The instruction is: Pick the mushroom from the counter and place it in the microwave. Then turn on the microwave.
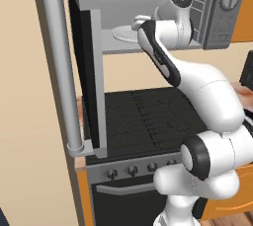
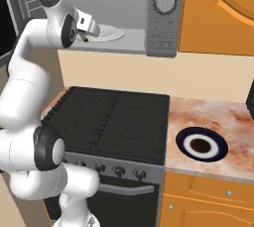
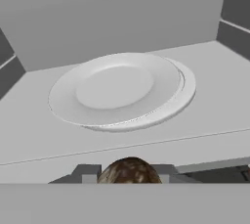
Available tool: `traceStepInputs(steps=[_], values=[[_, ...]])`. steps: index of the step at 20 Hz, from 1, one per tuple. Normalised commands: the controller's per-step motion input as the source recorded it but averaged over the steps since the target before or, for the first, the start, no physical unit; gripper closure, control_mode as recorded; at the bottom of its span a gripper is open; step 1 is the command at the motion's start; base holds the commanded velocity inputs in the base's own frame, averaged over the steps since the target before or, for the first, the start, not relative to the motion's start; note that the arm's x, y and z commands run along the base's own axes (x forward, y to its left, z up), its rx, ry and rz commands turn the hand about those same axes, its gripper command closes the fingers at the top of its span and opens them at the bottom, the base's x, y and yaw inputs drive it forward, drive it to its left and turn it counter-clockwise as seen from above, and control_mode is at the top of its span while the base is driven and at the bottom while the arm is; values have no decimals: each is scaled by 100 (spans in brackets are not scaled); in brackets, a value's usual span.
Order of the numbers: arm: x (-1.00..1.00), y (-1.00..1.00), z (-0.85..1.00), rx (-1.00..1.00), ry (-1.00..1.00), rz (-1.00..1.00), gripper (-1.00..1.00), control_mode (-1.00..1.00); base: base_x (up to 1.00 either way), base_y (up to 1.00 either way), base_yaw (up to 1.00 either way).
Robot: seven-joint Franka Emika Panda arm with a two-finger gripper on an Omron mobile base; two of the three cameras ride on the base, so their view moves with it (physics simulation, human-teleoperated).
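The microwave (image 2: 99, 13) sits high above the black stove top (image 2: 111, 122), its door (image 1: 81, 67) swung wide open toward the left, the long grey handle (image 1: 62, 72) standing upright at the door's edge. Its control panel with the round knob (image 2: 165, 3) and a small display is to the right of the open cavity. Inside, on the grey floor of the cavity, a white plate (image 3: 119, 91) lies flat. Beside the stove, the pinkish-tan tabletop (image 2: 233, 122) carries a dark-rimmed round dish (image 2: 202, 144) over orange cabinet fronts. The white arm reaches up from the base, and the gripper (image 2: 85, 33) is at the front opening of the microwave, just at its lower edge and short of the plate. The fingers (image 3: 87, 173) are pinching the mushroom (image 3: 129, 171): in the hand view its brown speckled cap sits between the two dark tips, in front of the cavity's front lip, with the plate beyond it.
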Motion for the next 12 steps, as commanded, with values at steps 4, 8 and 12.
traceStepInputs(steps=[4, 8, 12], values=[[63, 1, 0, 0, 0, 3, 100, -100, 0, 0, 0], [55, 1, 0, 0, 0, 2, 100, -100, 0, 0, 0], [51, 3, 0, 0, 0, 0, 100, -100, 0, 0, 0]])
